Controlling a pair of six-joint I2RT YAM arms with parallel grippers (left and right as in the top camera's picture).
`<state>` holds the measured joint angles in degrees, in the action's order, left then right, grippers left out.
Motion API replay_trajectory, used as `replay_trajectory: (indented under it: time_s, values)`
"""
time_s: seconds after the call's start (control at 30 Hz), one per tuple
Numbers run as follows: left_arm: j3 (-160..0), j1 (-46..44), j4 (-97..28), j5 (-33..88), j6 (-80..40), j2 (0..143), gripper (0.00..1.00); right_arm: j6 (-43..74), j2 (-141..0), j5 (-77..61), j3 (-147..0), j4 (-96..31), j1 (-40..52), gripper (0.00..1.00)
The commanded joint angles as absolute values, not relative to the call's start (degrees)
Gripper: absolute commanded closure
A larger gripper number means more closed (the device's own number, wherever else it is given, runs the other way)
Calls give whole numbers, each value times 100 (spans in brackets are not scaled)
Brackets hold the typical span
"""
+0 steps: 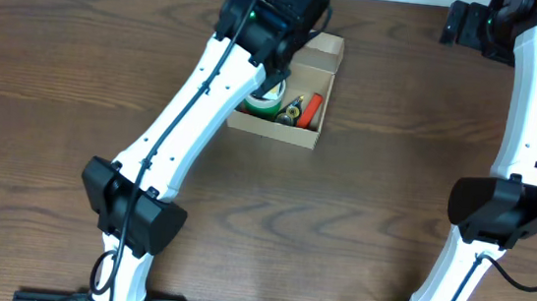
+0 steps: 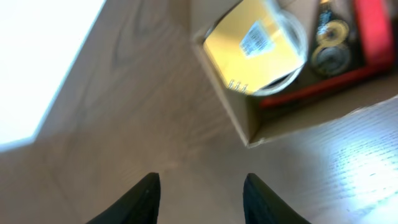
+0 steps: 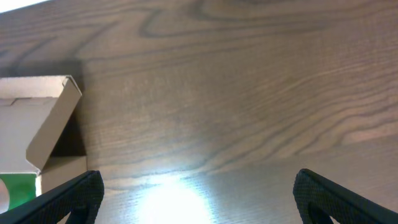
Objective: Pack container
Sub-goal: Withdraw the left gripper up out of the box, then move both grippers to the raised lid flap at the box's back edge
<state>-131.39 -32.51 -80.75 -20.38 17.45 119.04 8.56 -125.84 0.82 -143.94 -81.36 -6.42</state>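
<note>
Left gripper [image 2: 200, 186], parted and empty, hovers by the open container [image 1: 280, 133] at upper centre, likely to pack; right gripper [image 3: 198, 183], spread empty, parked clear.

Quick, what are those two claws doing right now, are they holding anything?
Left gripper: open, holding nothing.
Right gripper: wide open, holding nothing.

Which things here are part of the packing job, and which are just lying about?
Part of the job: container, lid open; green tape roll, red item and brass-coloured piece inside it; left claw, empty, at the container.
Not in use: right claw, open, off to the side above the table.
</note>
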Motion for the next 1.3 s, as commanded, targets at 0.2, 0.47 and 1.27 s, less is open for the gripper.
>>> replay_trajectory:
  time_s: [0.2,0.47,1.27]
  values:
    - [-13196,-1765,-8619,-1105,-454,11891,53,945,-12516,23,-14453,-7999,-633,1]
    - [-13176,-263,-8597,797,-320,11902,48,937,-12516,-757,-14453,-7913,-624,23]
    - [-13159,-274,-8888,2512,582,14031,76,1509,-13795,-829,-14431,-8707,73,93]
